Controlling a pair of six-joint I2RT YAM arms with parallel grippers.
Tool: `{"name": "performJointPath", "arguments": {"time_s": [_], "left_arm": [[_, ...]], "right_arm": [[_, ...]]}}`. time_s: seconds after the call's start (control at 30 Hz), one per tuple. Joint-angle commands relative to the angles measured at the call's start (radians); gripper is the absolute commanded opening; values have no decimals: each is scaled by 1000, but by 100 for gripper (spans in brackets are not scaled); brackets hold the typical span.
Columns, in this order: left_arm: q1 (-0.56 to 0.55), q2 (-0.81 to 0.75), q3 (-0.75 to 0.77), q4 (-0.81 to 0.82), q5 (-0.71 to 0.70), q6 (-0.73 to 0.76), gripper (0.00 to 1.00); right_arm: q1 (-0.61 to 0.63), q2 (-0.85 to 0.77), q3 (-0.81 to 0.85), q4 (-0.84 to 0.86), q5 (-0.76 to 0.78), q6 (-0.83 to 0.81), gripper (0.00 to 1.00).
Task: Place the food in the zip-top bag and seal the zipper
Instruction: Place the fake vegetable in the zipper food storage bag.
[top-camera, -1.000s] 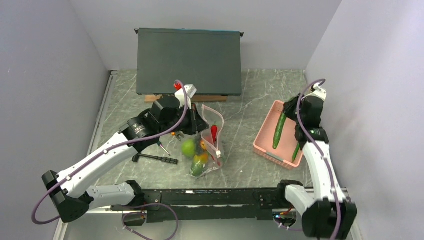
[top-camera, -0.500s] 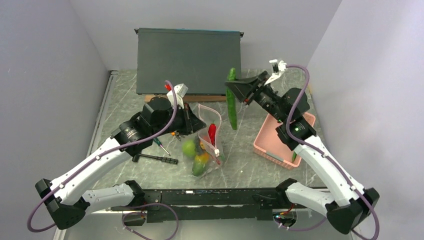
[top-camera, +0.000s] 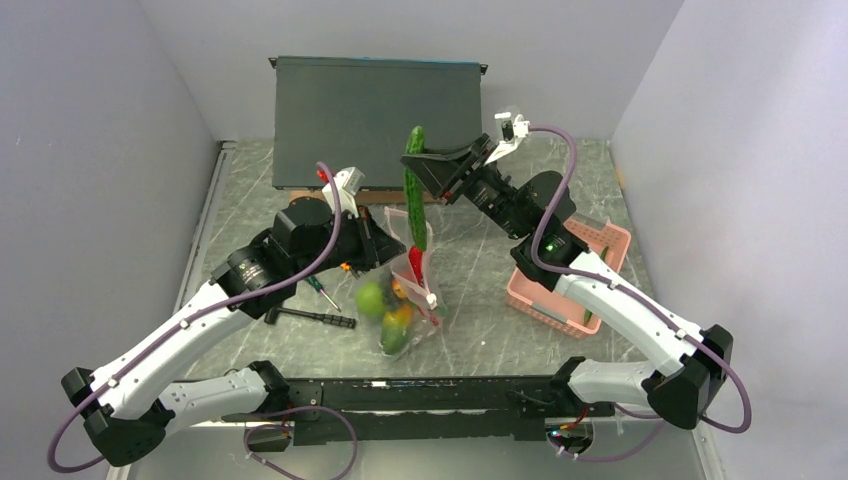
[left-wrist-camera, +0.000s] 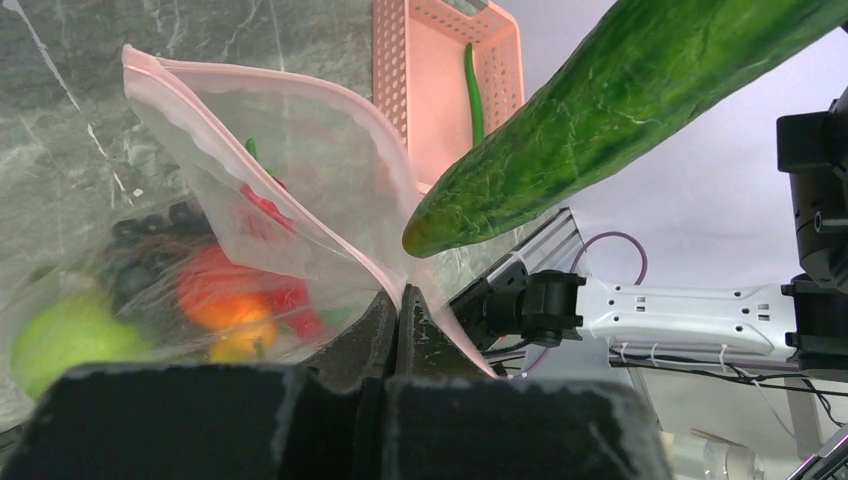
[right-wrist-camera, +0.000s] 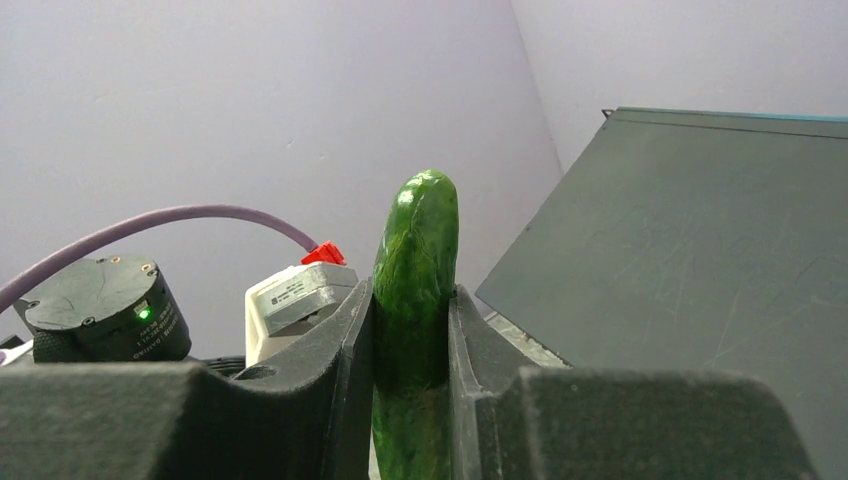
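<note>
Grey marble table (top-camera: 500, 260), with a dark panel (top-camera: 380, 120) leaning at the back. Pink basket (top-camera: 545, 300) sits on the right side, partly under my right arm, and there's one thin green piece (left-wrist-camera: 472, 85) in it.

Zip-top bag (top-camera: 432, 320) is mid-table, between the arms, with its mouth held up and open. Left gripper (left-wrist-camera: 400, 310) is clenched on the bag's rim, and the wrist cam shows the pink zipper (left-wrist-camera: 260, 70) edge pinched between the fingers. The zipper isn't sealed.

Right gripper (right-wrist-camera: 412, 330) is clamped around the cucumber (top-camera: 414, 185) near its upper end. The cucumber is close to upright, above the bag. Its lower tip is right at the open mouth, and I can't tell if it's past the rim.

Already inside the bag: lime-green fruit (top-camera: 370, 298) low on the left, the orange-yellow piece (top-camera: 402, 315) beside it, and a red chili (top-camera: 416, 258) higher up near the mouth.

Black-handled tool (top-camera: 315, 318) lies on the table just left of the bag, and the screwdriver (top-camera: 318, 288) is just behind it. Neither touches the bag.
</note>
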Motion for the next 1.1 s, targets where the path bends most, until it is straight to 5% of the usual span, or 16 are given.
{"name": "performJointPath", "arguments": {"time_s": [0.0, 0.23, 0.57, 0.9, 1.07], "left_arm": [[4, -22, 18, 59, -12, -12, 0], [5, -24, 3, 80, -15, -25, 0], [5, -29, 5, 93, -32, -35, 0], [4, -41, -20, 148, -30, -77, 0], [5, -55, -34, 153, -41, -82, 0]], "right_arm": [[15, -19, 49, 72, 42, -20, 0], [22, -48, 37, 45, 46, -28, 0], [108, -151, -227, 100, 91, 25, 1], [178, -198, -420, 163, 226, 81, 31], [180, -224, -418, 56, 270, 88, 47]]}}
